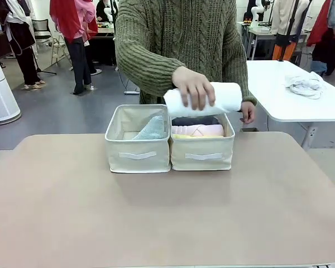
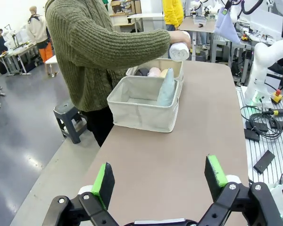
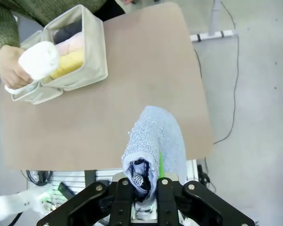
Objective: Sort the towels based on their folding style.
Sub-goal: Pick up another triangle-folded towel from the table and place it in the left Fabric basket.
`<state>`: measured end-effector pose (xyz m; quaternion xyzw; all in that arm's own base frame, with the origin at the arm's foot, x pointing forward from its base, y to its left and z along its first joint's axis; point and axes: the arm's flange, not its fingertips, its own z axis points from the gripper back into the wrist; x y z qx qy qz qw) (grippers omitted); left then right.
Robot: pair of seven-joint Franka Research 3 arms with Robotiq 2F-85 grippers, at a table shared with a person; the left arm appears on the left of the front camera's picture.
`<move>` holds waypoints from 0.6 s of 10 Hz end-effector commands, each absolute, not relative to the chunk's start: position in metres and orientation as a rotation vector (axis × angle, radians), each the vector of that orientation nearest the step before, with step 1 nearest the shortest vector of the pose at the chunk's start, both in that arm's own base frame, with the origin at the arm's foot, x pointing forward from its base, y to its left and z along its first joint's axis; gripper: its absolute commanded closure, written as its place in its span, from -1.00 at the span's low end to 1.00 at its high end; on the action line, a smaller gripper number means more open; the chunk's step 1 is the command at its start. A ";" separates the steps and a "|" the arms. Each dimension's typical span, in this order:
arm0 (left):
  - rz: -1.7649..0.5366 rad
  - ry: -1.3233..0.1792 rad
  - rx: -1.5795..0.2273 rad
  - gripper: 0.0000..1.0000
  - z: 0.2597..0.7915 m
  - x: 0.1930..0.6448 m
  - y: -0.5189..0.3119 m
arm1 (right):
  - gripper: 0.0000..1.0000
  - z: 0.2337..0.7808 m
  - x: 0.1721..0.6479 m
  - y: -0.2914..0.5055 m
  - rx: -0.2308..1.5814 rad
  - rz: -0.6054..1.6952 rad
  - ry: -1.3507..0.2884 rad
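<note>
A person's hand [image 1: 193,87] holds a white rolled towel [image 1: 206,98] over the right beige bin [image 1: 202,156]. In that bin lie dark grey [image 1: 194,120], pink [image 1: 198,130] and yellow [image 1: 181,136] rolled towels. In the left bin [image 1: 137,156] a pale teal cone-folded towel [image 1: 152,129] leans. My left gripper [image 2: 159,179] is open over the near table end, well short of the bins [image 2: 144,113]. Above the table's edge, my right gripper [image 3: 150,178] is shut on a periwinkle blue cone-folded towel [image 3: 155,136].
A white side table [image 1: 301,109] at the back right carries a whitish-grey cloth heap [image 1: 305,84]. The brown table [image 1: 156,218] is bare in front of the bins. A grey stool [image 2: 68,115] stands by the person. Cables lie on the floor [image 3: 236,94].
</note>
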<state>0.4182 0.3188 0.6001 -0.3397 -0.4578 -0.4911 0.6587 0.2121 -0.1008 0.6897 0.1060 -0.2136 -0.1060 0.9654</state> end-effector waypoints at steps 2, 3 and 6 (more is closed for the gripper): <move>-1.111 -1.022 -0.761 -1.00 0.601 0.415 0.317 | 0.68 0.677 0.243 -0.092 0.226 -0.184 -0.428; -1.111 -1.022 -0.761 -1.00 0.601 0.415 0.317 | 0.68 0.676 0.241 -0.094 0.230 -0.189 -0.431; -1.111 -1.022 -0.761 -1.00 0.601 0.415 0.317 | 0.68 0.676 0.242 -0.097 0.248 -0.176 -0.430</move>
